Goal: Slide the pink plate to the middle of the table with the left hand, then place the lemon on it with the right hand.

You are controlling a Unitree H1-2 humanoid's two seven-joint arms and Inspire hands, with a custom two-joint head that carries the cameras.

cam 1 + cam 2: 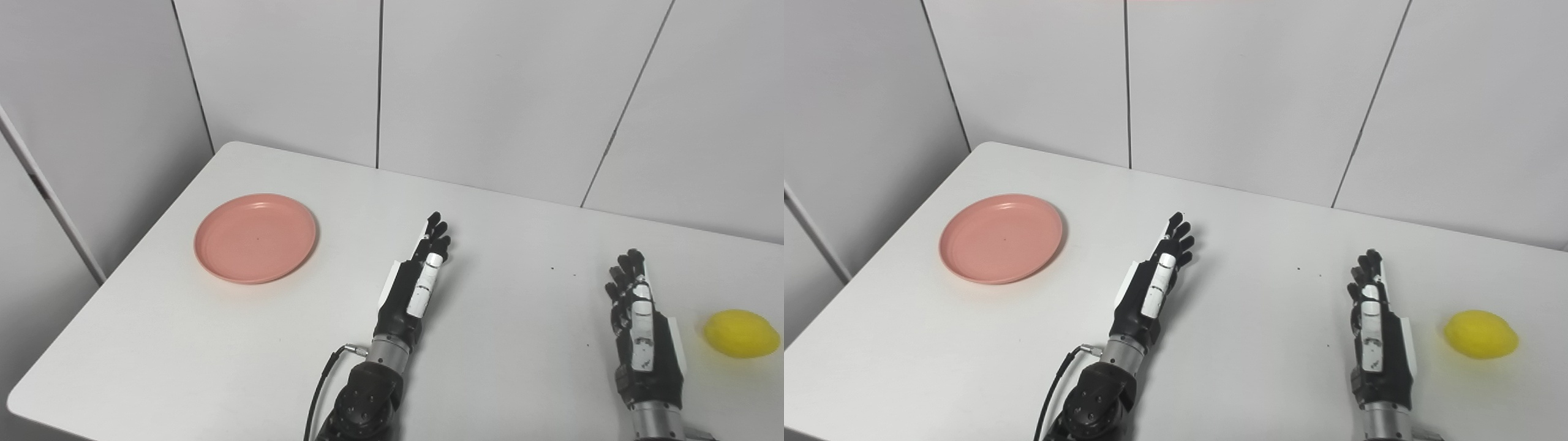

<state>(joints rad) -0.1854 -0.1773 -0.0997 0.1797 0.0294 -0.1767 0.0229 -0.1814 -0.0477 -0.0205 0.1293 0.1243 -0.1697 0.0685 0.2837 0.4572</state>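
Left eye view: pink plate (255, 238) holds nothing.

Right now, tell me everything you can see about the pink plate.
The plate is round, shallow and salmon pink, with a low raised rim and a matte, plastic-looking surface. It lies flat and right side up on the white table, near its left edge. It looks empty apart from a tiny dark speck near its centre. Nothing touches it but the table; the left hand is off to its right, well apart.
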